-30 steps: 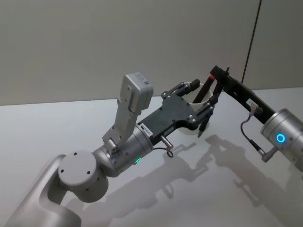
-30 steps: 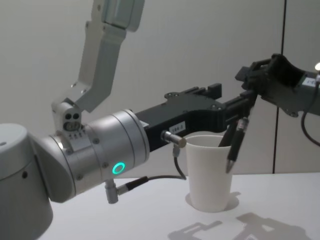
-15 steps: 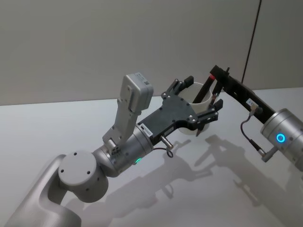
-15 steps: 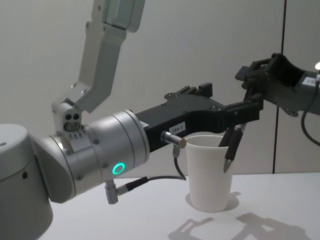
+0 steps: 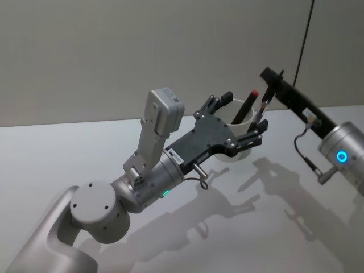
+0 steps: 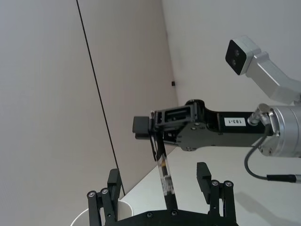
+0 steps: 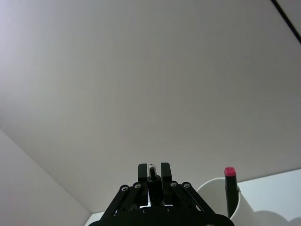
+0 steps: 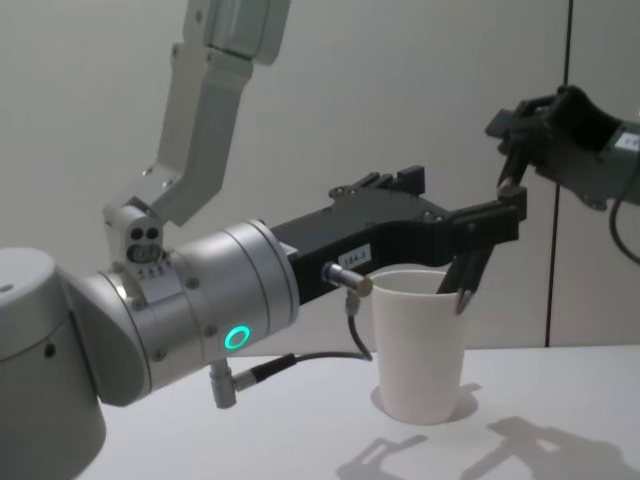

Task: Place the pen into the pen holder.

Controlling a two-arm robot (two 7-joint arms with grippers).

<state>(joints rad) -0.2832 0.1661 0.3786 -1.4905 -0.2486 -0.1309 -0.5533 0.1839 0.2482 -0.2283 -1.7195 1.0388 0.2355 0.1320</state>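
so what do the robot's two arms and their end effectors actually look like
Both arms are silver-grey cylindrical segments with glowing ring lights, green on the left, blue on the right. Each carries a black end effector, left and right, with slim linkage fingers, a white label and a thin cable looping from a metal plug. A pale grey box-shaped camera sits on the left wrist.

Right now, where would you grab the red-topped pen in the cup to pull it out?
Grip the red-topped pen just below its red end, the part sticking above the rim of the cup. Come from above, following its lean, since the left gripper's open fingers flank the cup and the right gripper holds a second pen nearby.
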